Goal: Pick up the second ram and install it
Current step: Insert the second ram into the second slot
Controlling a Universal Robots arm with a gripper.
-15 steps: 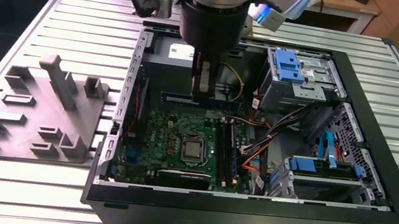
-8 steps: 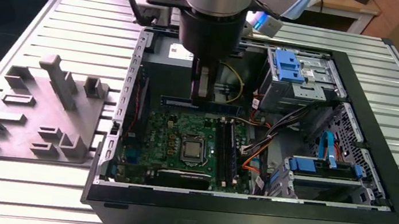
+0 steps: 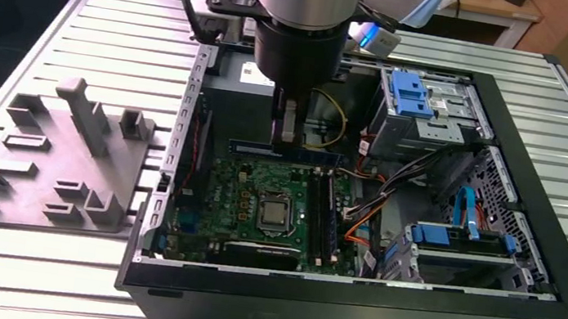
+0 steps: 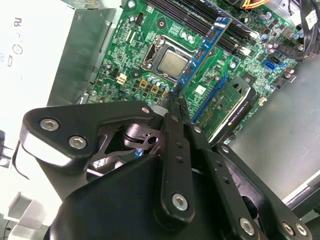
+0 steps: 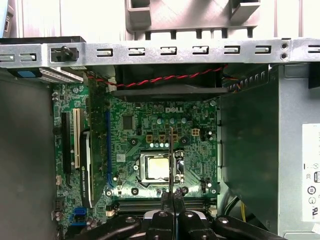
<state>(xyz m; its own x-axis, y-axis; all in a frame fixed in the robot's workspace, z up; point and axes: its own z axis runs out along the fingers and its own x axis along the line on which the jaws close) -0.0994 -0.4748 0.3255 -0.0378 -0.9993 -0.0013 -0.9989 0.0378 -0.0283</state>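
One grey fixture (image 3: pixel 54 154) with upright pegs lies on the slatted table (image 3: pixel 5 271) at the exterior view's left, just beside the open case (image 3: pixel 352 309). Within the case, the green motherboard (image 3: pixel 246 196) lies flat against the left part of the floor, with the CPU (image 3: pixel 274 212) near its middle.

Over the board's far edge the arm reaches straight down. Its gripper (image 3: pixel 285 133) has both jaws closed on the ram (image 3: pixel 253 147), pinching it near the middle of its length. The ram is a narrow blue strip held level above the board, not seated, its long edge running left to right. That sets it crosswise to the dark slots (image 3: pixel 323 214) right of the CPU.

In the second wrist view the gripper (image 4: pixel 177 100) pinches one end region of the ram (image 4: pixel 202 50). The rest of the ram runs out over the motherboard (image 4: pixel 135 50), passing just beside the CPU (image 4: pixel 172 62). In the first wrist view the ram (image 5: pixel 171 150) shows edge-on as a thin line rising from the gripper (image 5: pixel 172 197) beside the CPU (image 5: pixel 156 167).

Farther right in the exterior view, orange and black cables (image 3: pixel 362 219) cross the case floor. Two drive cages with blue tabs stand at the right, one far (image 3: pixel 419 99) and one near (image 3: pixel 460 240).
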